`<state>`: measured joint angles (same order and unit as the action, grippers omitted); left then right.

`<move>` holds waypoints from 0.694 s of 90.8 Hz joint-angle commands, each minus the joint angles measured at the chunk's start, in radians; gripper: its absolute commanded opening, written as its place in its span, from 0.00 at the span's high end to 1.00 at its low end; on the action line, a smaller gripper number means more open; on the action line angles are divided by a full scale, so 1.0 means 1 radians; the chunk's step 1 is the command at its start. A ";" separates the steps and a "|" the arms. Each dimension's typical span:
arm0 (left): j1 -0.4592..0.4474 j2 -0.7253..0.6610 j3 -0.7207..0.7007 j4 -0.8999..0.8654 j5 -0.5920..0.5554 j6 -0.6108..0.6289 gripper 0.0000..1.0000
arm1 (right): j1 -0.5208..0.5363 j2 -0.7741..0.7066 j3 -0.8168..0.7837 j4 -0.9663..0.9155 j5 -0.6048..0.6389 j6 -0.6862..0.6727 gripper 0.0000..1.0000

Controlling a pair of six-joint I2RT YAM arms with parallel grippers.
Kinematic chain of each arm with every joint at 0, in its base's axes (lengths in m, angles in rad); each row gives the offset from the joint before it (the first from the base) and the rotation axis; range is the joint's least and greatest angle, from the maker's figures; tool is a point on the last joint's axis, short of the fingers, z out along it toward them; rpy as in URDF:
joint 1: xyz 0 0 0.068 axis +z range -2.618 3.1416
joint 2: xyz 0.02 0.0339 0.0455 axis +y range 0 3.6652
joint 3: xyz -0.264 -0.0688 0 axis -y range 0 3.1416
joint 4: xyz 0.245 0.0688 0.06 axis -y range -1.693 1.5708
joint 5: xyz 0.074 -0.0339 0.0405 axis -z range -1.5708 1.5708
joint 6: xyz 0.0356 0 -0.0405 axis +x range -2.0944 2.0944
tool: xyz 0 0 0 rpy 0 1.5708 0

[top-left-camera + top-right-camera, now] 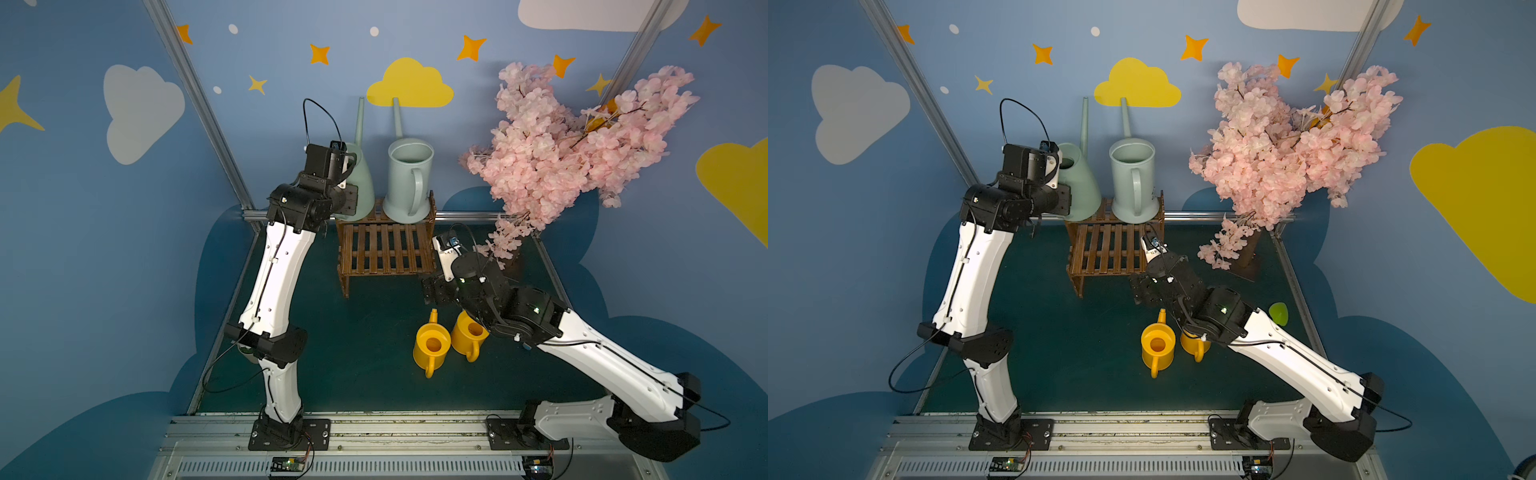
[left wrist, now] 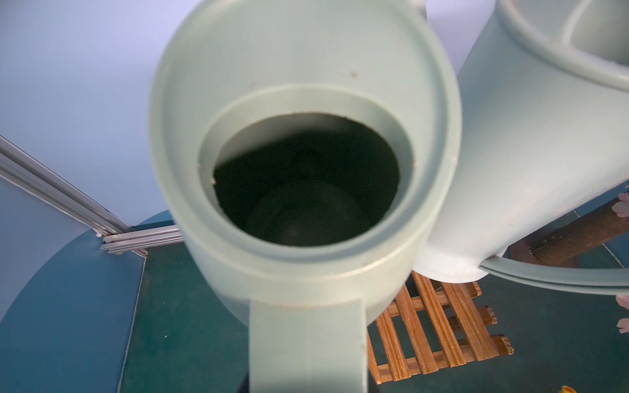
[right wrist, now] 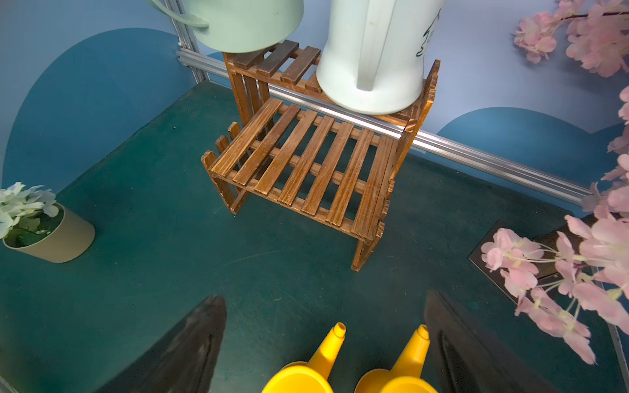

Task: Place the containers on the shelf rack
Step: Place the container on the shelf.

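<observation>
The left pincer (image 1: pixel 351 163) is clenched on the handle of the mint watering can (image 1: pixel 360 189). The can stands mouth-up straight ahead of it, long axis near upright. Its handle faces back into the pincer, and its long thin spout rises on the far side, up along the wall. The can's base sits at the left end of the shelf rack's (image 1: pixel 384 249) upper tier and partly overhangs that end. Whether the base bears on the slats cannot be told.

Just beside the mint can, further out from the left pincer, the grey-blue watering can (image 1: pixel 409 178) stands upright on the same tier. Its handle faces the front of the counter (image 1: pixel 353 332), and its spout climbs from the back and leans slightly toward the mint one. Whether the two bodies touch is unclear.

The right pincer (image 3: pixel 323 299) is released, with its dark fingers (image 3: pixel 194 343) spread wide above the counter. Under it and a little behind the fingertips lie the first yellow watering can (image 3: pixel 303 374) and the second yellow watering can (image 3: pixel 394 381). They sit side by side on the counter. Both spouts run forward between the fingers toward the rack, and in both top views their handles point back toward the arm bases. The rack's lower tier lies ahead of this pincer, with its slats running toward it.
</observation>
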<state>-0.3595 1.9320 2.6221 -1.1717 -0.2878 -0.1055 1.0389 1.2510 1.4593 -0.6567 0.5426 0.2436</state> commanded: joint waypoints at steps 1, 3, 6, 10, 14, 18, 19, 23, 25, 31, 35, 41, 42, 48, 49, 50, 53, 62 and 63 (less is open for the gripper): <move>-0.007 0.011 0.037 0.090 0.006 -0.021 0.98 | 0.007 -0.034 -0.021 -0.014 0.035 0.023 0.08; -0.007 0.013 0.038 0.091 0.005 -0.023 0.98 | 0.007 -0.036 -0.024 -0.015 0.037 0.024 0.08; -0.007 0.018 0.038 0.094 0.006 -0.024 0.98 | 0.007 -0.040 -0.030 -0.013 0.037 0.027 0.08; -0.007 0.024 0.039 0.096 0.006 -0.025 0.98 | 0.008 -0.045 -0.036 -0.011 0.039 0.030 0.08; -0.007 0.028 0.039 0.099 0.006 -0.025 0.98 | 0.009 -0.047 -0.041 -0.011 0.040 0.033 0.08; -0.007 0.033 0.041 0.102 0.006 -0.028 0.98 | 0.008 -0.049 -0.045 -0.011 0.042 0.035 0.08; -0.007 0.034 0.041 0.103 0.007 -0.028 0.98 | 0.009 -0.050 -0.046 -0.012 0.042 0.035 0.08; -0.008 0.038 0.041 0.108 0.012 -0.030 0.98 | 0.008 -0.053 -0.050 -0.011 0.042 0.038 0.08; -0.007 0.040 0.040 0.112 0.015 -0.032 0.98 | 0.009 -0.054 -0.052 -0.011 0.043 0.038 0.08; -0.007 0.043 0.041 0.121 0.023 -0.037 0.98 | 0.008 -0.060 -0.056 -0.011 0.045 0.041 0.08; -0.007 0.046 0.041 0.125 0.030 -0.040 0.98 | 0.009 -0.061 -0.059 -0.011 0.046 0.043 0.08; -0.007 0.053 0.041 0.131 0.035 -0.042 0.97 | 0.009 -0.066 -0.065 -0.011 0.049 0.046 0.08; -0.007 0.055 0.041 0.130 0.035 -0.042 0.97 | 0.009 -0.066 -0.066 -0.011 0.049 0.047 0.08; -0.007 0.063 0.041 0.134 0.035 -0.043 0.97 | 0.009 -0.071 -0.069 -0.011 0.051 0.049 0.08; -0.007 0.064 0.042 0.134 0.035 -0.043 0.98 | 0.009 -0.071 -0.070 -0.011 0.052 0.049 0.08; -0.007 0.065 0.043 0.134 0.035 -0.043 0.98 | 0.008 -0.072 -0.071 -0.011 0.052 0.049 0.08; -0.007 0.069 0.043 0.136 0.037 -0.043 0.97 | 0.008 -0.075 -0.072 -0.011 0.052 0.051 0.08; -0.007 0.079 0.042 0.138 0.035 -0.047 0.98 | 0.008 -0.083 -0.081 -0.011 0.054 0.051 0.08; -0.006 0.081 0.042 0.138 0.034 -0.048 0.98 | 0.008 -0.083 -0.082 -0.011 0.054 0.052 0.08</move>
<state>-0.3630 2.0098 2.6236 -1.1244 -0.2577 -0.1410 1.0424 1.1976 1.3907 -0.6609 0.5793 0.2825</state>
